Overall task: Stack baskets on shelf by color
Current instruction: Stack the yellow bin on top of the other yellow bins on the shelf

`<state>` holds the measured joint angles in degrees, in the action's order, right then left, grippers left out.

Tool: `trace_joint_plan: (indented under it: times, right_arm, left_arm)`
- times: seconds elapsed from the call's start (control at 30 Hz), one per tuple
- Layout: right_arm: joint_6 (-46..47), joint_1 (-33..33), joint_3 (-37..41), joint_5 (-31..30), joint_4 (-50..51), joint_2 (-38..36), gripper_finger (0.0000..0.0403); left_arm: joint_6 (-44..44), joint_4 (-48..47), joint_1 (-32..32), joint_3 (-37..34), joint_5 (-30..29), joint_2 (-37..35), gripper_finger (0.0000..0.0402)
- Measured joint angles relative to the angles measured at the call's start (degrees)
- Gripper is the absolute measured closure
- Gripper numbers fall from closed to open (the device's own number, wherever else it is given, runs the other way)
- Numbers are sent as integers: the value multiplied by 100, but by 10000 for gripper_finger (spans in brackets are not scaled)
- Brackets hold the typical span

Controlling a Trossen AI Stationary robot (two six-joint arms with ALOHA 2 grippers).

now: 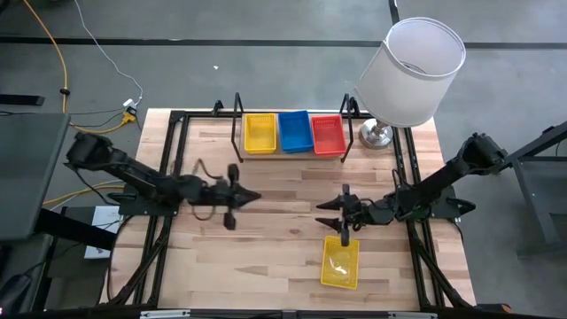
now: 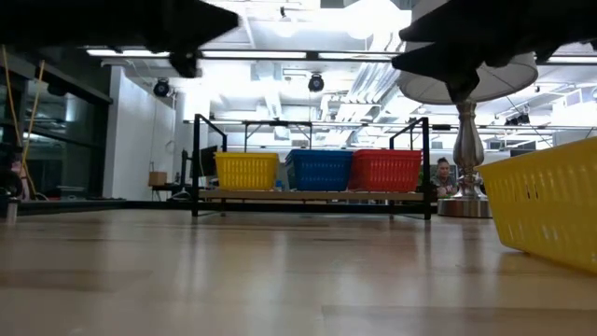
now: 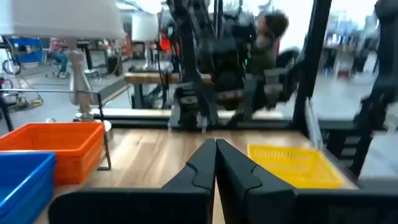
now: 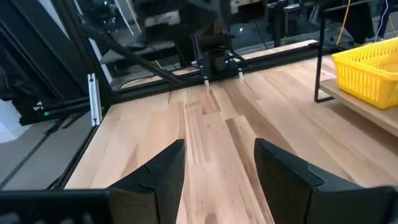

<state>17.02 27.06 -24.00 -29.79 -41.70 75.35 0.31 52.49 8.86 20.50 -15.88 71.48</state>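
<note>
1. Pale wood tabletop (image 1: 275, 230) under a black frame; grey floor around it, a bright ceiling and a seated person (image 2: 444, 175) beyond in the low view.
2. On the shelf (image 1: 292, 152): yellow stack (image 1: 260, 133), blue stack (image 1: 293, 130), red stack (image 1: 327, 135), side by side; white lamp (image 1: 412, 71) just beside the shelf's red end.
3. Left gripper (image 1: 251, 198) pressed shut, empty, in front of the shelf.
4. Right gripper (image 1: 325, 206) spread apart, empty, also in front of the shelf.
5. Loose yellow basket (image 1: 340, 261) farther from the shelf; count per stack unclear.

Open-plan lab or workshop: exposed ceiling ducts (image 2: 308, 89) and strip lights, concrete floor (image 1: 266, 71), loose cables (image 1: 97, 53), work stations behind.
</note>
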Motion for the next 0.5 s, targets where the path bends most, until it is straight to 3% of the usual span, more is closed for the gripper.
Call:
trace_joint_plan:
  times: [0.13,0.37,0.5]
  right_arm:
    - [82,213,-576,-164,1369,0,222]
    - [2113,710,-2449,-36,6494,185,222]
    - [2803,974,-3010,198,7644,449,222]
  left_arm:
    - [-309,60,34,-545,5,-869,401]
    - [-316,-144,242,-757,28,-1837,401]
    - [-317,-392,423,-757,29,-2072,401]
